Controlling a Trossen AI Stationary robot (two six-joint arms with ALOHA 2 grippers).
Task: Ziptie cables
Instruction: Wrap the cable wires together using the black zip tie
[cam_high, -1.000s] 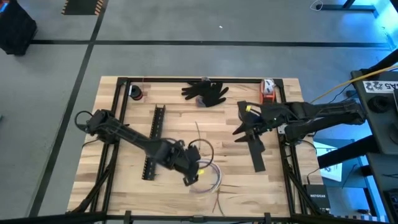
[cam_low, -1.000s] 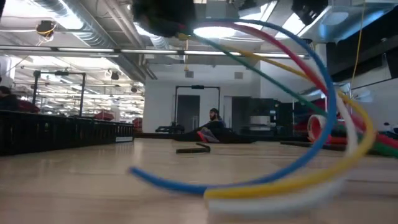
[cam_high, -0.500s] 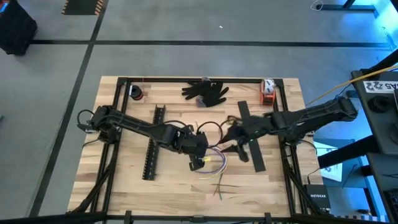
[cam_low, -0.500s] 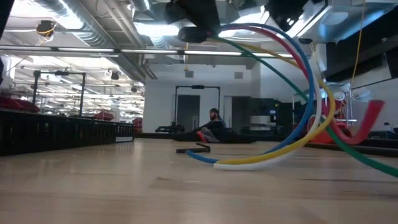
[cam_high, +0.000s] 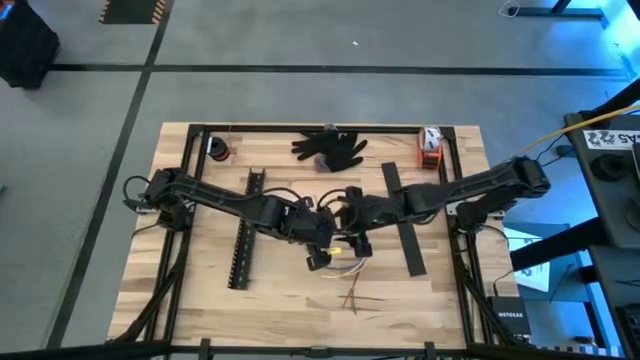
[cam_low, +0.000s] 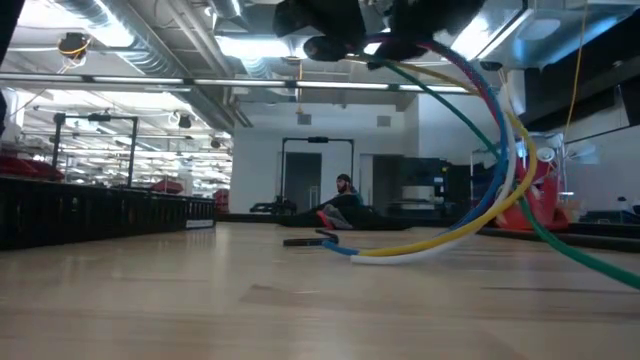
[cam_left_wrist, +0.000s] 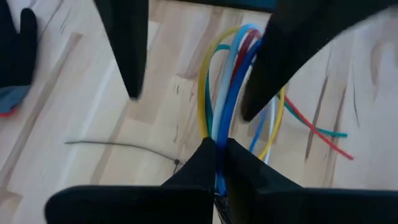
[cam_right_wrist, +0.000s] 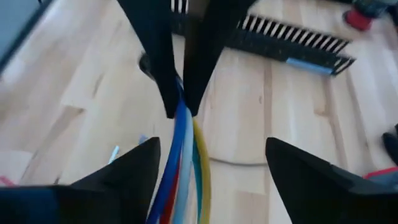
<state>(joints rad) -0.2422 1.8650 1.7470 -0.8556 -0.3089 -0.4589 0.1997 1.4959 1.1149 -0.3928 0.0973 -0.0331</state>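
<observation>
Crowded centre, open edges

Both grippers meet mid-table at the cables; channel blocks the left, black strip the right, glove far; near edge mostly free.

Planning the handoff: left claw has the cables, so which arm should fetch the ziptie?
Left, likely, once the right has the cables. The left claw is shut on the cables; the right claw is open around them and closing. A ziptie lies nearby.

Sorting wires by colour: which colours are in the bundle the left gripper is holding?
The cables are yellow, blue, white, red and green; the left wrist view shows them best.
</observation>
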